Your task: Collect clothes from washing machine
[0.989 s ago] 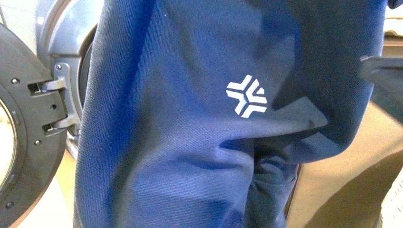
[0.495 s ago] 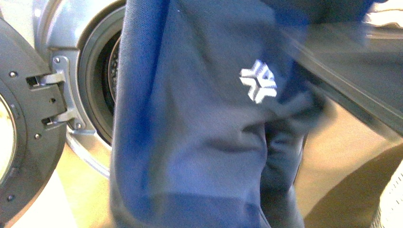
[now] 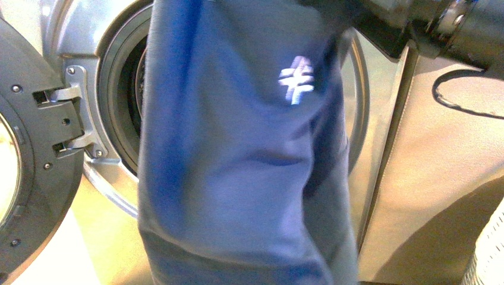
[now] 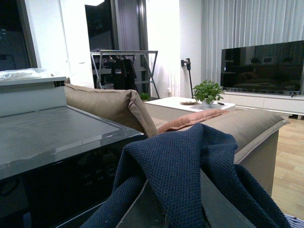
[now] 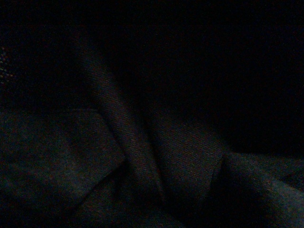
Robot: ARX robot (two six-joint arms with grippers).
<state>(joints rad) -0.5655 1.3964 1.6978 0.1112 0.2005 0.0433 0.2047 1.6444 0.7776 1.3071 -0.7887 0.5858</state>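
Note:
The clothes (image 3: 238,154), a dark navy garment with a white logo (image 3: 295,79), hang down in front of the washing machine's round opening (image 3: 122,101). The grey washing machine (image 3: 380,136) has its porthole door (image 3: 35,178) swung open at the left. A dark arm (image 3: 451,24) crosses the top right above the garment. In the left wrist view my left gripper (image 4: 183,209) is shut on the clothes (image 4: 185,166), which drape over its grey fingers (image 4: 146,209). The machine's top and black panel (image 4: 61,180) lie beside it. The right wrist view is dark.
A white woven basket (image 3: 488,255) shows at the lower right corner. A beige sofa cushion (image 4: 114,102) stands behind the machine, with a low table and plant (image 4: 206,92), a television (image 4: 266,66) and a drying rack (image 4: 123,66) further off.
The hanging clothes have shifted right and narrowed, uncovering the machine's opening at the left. The logo has moved up. The dark arm has risen to the top right corner.

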